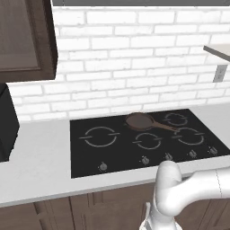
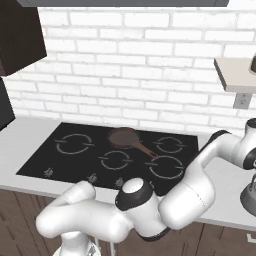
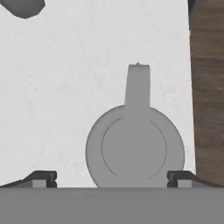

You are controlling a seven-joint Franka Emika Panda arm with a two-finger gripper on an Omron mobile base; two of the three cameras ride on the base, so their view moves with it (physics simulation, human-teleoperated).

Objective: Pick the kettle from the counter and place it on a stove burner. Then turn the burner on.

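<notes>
**A:** Lay it out for me, biggest thing first.

**B:** The counter (image 1: pixel 40 157) runs pale grey under the brick wall, and the black cooktop (image 1: pixel 85 157) is set into it. A brown frying pan (image 1: pixel 139 120) sits at twelve o'clock from the middle ring. The widest stove burner (image 1: pixel 100 136) lies at nine o'clock from that pan, bare. The kettle (image 3: pixel 134 146) stands on the counter well off to the right of the cooktop, directly under my hand, its spout at twelve o'clock in the hand view.

**A:** And your gripper?

**B:** My gripper (image 3: pixel 111 178) is spread wide, one fingertip at each side of the kettle's body, nothing pinched yet.

**A:** How do you do this step well?

**B:** I'd judge I should come straight down, centred, and close on the body or lid without nudging the spout; the counter edge is just beside it at three o'clock.

**A:** What do the views add?

**B:** The hand view gives the kettle's outline; the right base view shows a dark edge of it (image 2: pixel 248 197) beyond my arm, and the burners.
</notes>
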